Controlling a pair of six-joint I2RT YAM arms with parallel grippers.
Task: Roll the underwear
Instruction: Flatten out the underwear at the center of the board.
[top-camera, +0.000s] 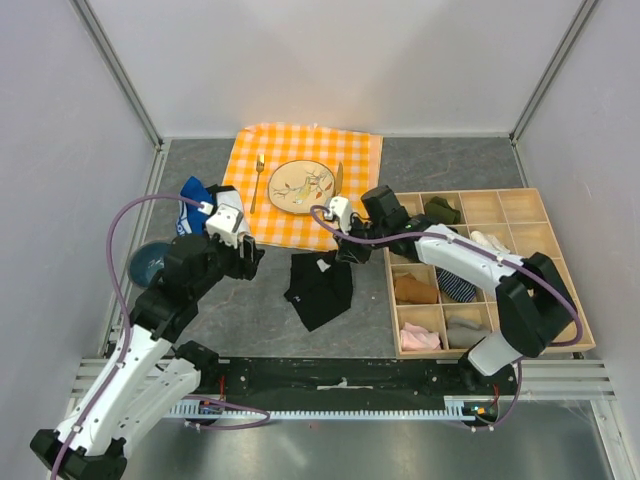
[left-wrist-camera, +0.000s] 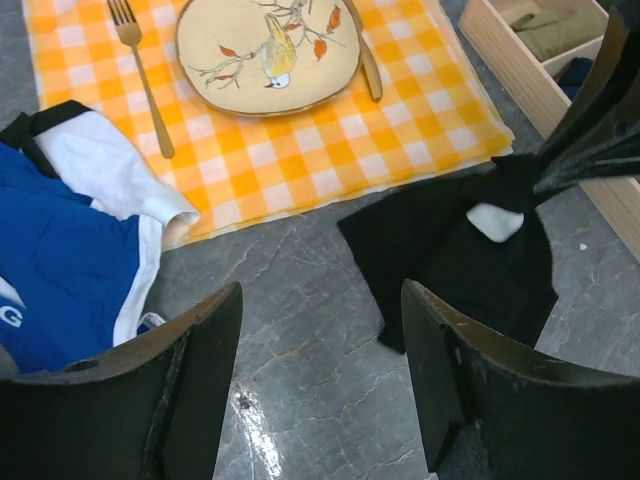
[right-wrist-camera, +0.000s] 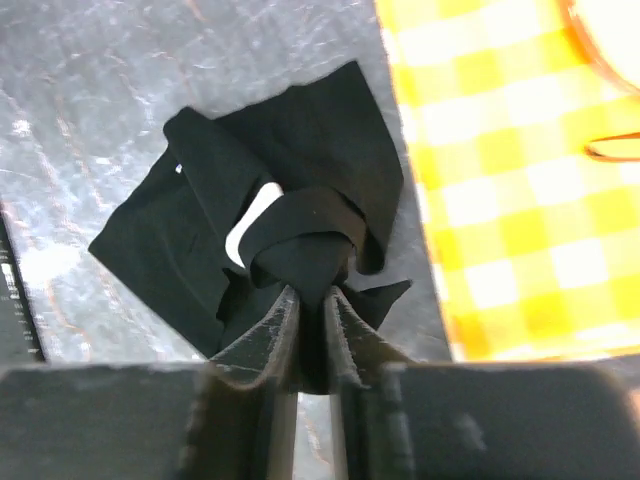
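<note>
The black underwear (top-camera: 318, 290) lies crumpled on the grey table just in front of the checked cloth. My right gripper (right-wrist-camera: 312, 292) is shut on a bunched fold of the underwear (right-wrist-camera: 290, 160) at its edge nearest the cloth, and the fabric is pinched between the fingers. A white label shows in the folds. From the left wrist view, the underwear (left-wrist-camera: 440, 250) is lifted into a peak at its right corner by the right gripper (left-wrist-camera: 545, 175). My left gripper (left-wrist-camera: 320, 295) hovers open over bare table to the left of the garment, with nothing between its fingers.
An orange checked cloth (top-camera: 365, 150) at the back carries a plate (top-camera: 303, 186), a fork (top-camera: 258, 182) and a knife (top-camera: 339, 180). A blue garment with white trim (top-camera: 193, 200) and a dark bowl (top-camera: 148, 262) sit at the left. A wooden compartment tray (top-camera: 560, 260) with folded clothes stands right.
</note>
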